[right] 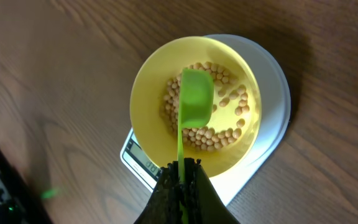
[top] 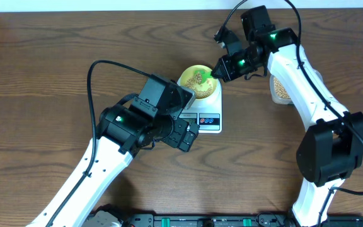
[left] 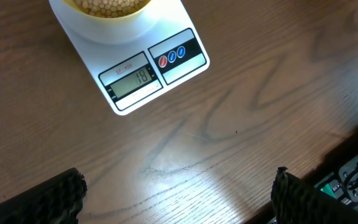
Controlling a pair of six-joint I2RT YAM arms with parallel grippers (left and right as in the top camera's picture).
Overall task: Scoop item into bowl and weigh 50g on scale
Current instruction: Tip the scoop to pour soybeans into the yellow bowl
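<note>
Since the beans (right: 225, 118) are small, hard, round and light, they will roll and scatter — no pinching them singly; they go by scoop (right: 196, 96), held at its thin stiff handle. Beans lie in the bowl (right: 145, 87), bowl on the scale (right: 275, 81); display (left: 132, 78) looks like 18 — well short of 50. Right gripper (right: 182, 171) pressed tight on the scoop handle, scoop head over the bowl. Left gripper (left: 173, 208) spread wide, holding nothing, above bare table (left: 229, 137) near the scale

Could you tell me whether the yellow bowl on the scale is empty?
No, tan beans lie in the bowl beneath the green scoop.
</note>
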